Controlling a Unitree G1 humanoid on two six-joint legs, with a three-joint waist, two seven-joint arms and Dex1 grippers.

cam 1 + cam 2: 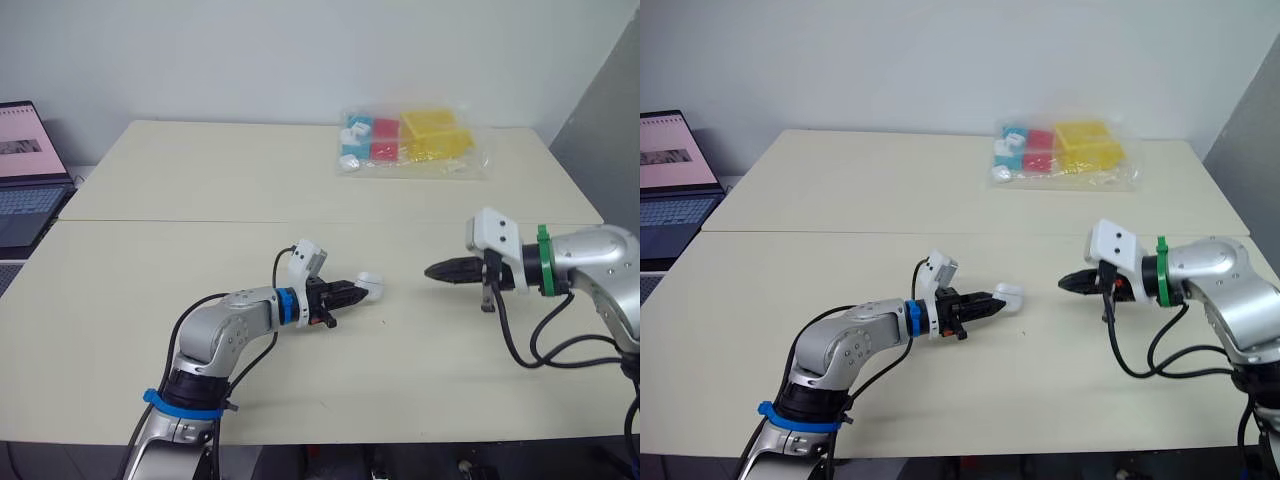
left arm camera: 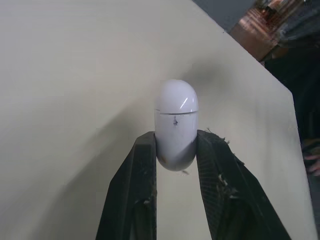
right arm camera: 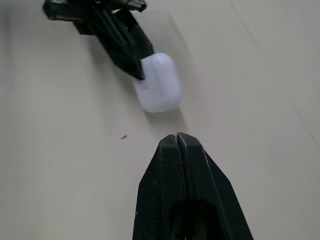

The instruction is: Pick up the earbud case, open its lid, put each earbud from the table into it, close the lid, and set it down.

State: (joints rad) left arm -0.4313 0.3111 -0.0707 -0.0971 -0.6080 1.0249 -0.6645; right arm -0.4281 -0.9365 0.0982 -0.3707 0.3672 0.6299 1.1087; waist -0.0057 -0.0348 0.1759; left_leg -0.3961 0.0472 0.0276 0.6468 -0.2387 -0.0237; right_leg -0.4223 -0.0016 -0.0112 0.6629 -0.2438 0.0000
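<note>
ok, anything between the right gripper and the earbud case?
Only bare table, seen in the right wrist view, between the right gripper and the earbud case; a tiny red speck lies off to one side.

Open table (image 1: pixel 200 300) separates the right end effector (image 1: pixel 430 270) from the earbud case (image 1: pixel 371 283) (left end effector (image 1: pixel 359 289) clamps it).

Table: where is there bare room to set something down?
Bare tabletop runs from the laptop across to the bag of coloured blocks. Crowded: the middle, between the left claw gripping the earbud case and the right claw.
</note>
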